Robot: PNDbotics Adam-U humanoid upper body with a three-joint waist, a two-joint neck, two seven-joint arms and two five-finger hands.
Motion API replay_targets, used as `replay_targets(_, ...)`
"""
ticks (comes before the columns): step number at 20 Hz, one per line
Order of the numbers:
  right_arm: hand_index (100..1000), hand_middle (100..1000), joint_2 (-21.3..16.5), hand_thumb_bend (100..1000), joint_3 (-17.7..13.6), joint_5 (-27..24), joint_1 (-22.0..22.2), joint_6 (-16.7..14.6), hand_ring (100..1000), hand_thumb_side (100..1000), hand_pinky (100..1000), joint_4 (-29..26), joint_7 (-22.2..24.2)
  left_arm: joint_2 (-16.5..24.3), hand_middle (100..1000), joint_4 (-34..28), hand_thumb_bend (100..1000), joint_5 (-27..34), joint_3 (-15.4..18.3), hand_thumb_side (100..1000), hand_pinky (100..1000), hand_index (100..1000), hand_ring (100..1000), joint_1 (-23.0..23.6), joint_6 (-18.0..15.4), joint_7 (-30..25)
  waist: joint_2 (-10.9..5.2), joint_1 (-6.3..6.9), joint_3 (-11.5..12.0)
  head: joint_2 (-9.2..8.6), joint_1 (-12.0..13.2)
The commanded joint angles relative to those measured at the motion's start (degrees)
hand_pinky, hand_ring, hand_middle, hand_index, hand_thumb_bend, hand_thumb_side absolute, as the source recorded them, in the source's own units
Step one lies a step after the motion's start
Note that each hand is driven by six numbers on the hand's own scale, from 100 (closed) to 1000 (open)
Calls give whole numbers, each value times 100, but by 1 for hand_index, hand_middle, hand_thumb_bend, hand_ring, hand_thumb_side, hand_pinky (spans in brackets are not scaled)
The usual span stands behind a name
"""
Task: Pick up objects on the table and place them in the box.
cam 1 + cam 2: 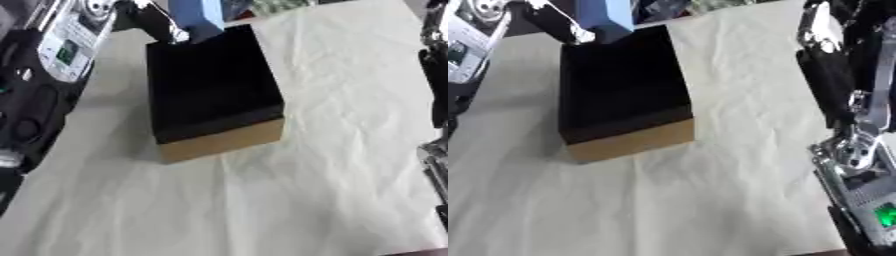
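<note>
Holding blue object (198, 15) | left robot hand (166, 25) | above box (210, 90)

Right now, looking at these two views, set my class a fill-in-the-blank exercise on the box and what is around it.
1. The inside of the box is ____ in colour.
2. The box's near outer wall is ____ in colour.
3. The box stands on a wrinkled ____ cloth.
4. A ____ object shows above the box's far edge.

Missing words: black; tan; white; blue
</note>
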Motion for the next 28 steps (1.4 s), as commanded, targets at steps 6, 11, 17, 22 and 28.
replay_targets(6,796,591,-47,100,3,-25,-65,-38,812,431,856,-87,-13,-16,676,461,203,450,25,100,865,771,705,-4,-545,-64,-68,18,11,-32,-4)
replay_targets(11,796,591,-33,100,3,-30,-67,-44,812,433,856,-87,-28,-73,760,631,542,277,9,181,903,868,793,122,-915,-84,-56,21,13,-29,-27)
replay_targets(17,796,590,-31,100,3,-41,-47,-41,812,436,856,-87,-41,-56,856,558,830,-70,59,362,956,952,875,192,-974,52,-53,12,37,-14,-63)
replay_targets(22,796,591,-25,100,-1,-46,-31,-36,812,435,855,-87,-48,-24,854,439,826,-295,109,360,957,951,875,238,-720,264,-71,-5,61,-3,-85)
replay_targets(28,796,591,3,100,-14,-44,-22,-21,812,435,855,-87,-42,18,847,285,817,-206,118,365,959,948,872,293,-605,331,-127,-46,87,5,-81)
